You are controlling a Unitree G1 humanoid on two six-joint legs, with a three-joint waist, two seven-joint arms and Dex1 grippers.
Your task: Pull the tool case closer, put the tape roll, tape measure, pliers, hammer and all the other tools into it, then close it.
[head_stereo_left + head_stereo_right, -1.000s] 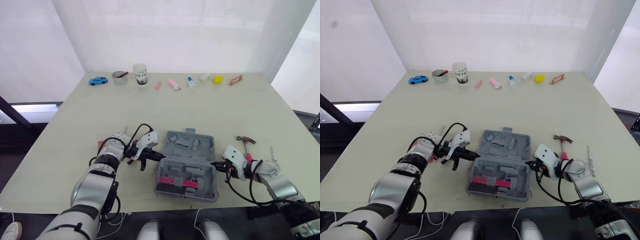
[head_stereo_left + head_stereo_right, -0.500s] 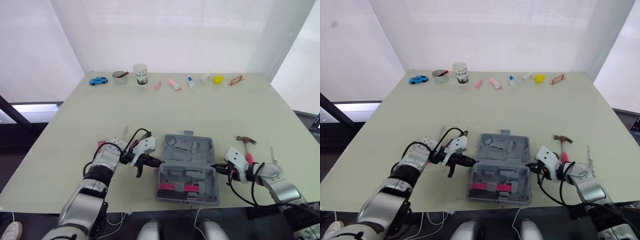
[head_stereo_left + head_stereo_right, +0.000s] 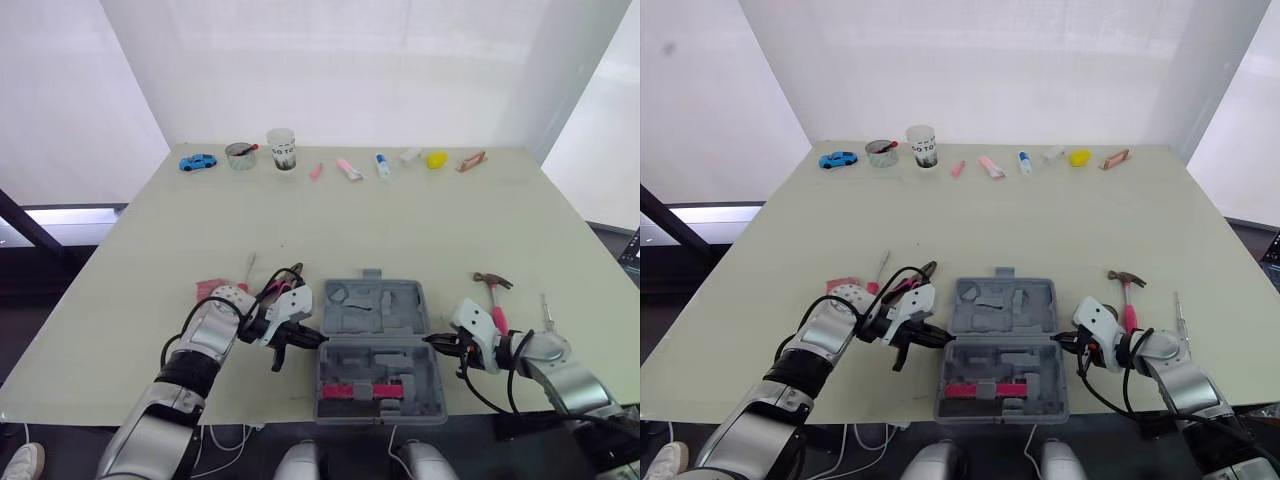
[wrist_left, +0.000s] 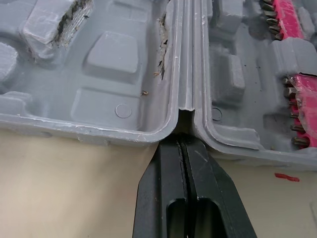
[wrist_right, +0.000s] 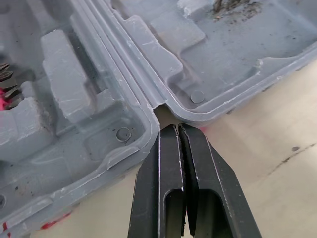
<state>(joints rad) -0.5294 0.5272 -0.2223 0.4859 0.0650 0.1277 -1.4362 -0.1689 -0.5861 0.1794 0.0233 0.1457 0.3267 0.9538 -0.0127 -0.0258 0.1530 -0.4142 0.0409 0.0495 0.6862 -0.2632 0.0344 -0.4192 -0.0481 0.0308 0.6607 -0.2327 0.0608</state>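
Left eye view | tool case (image 3: 372,316) open at near edge | left gripper (image 3: 315,341), right gripper (image 3: 432,341): fingers pressed together at hinge ends | hammer (image 3: 494,296) outside; loading, closing outstanding.

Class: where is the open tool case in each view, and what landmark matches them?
Left eye view: tool case, low centre.
Right eye view: same spot.
Left wrist view: its hinge seam, ahead of the left gripper.
Right wrist view: hinge seam, ahead of the right gripper.
Shared landmark: that hinge seam.
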